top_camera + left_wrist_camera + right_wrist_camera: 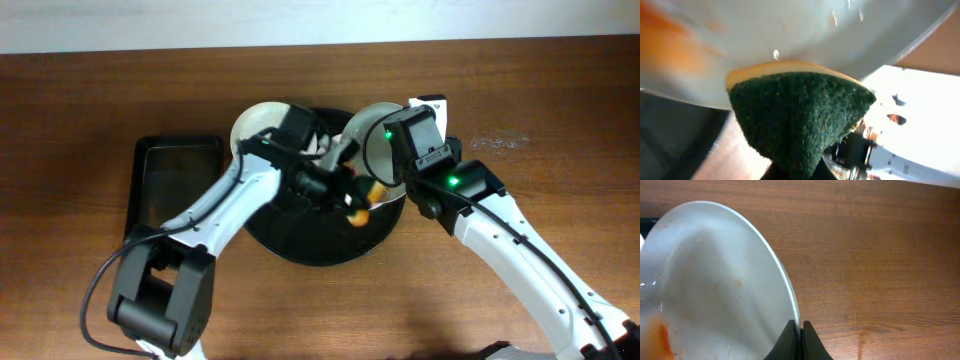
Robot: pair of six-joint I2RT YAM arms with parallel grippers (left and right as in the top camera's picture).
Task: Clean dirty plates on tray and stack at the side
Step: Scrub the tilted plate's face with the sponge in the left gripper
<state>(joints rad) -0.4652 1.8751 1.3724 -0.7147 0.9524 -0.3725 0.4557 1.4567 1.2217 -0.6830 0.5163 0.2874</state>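
Observation:
Over the round black tray (310,240), my right gripper (800,326) is shut on the rim of a white plate (715,280) and holds it tilted. An orange smear (657,335) remains low on the plate's face. My left gripper (345,190) is shut on a green and yellow sponge (795,115), whose yellow edge presses against that smeared plate (790,35). The sponge hides the left fingertips. A second white plate (258,125) lies at the tray's back left, partly under the left arm.
A smaller rectangular black tray (178,185) lies left of the round one. Brown wooden table (880,255) stretches to the right of the held plate.

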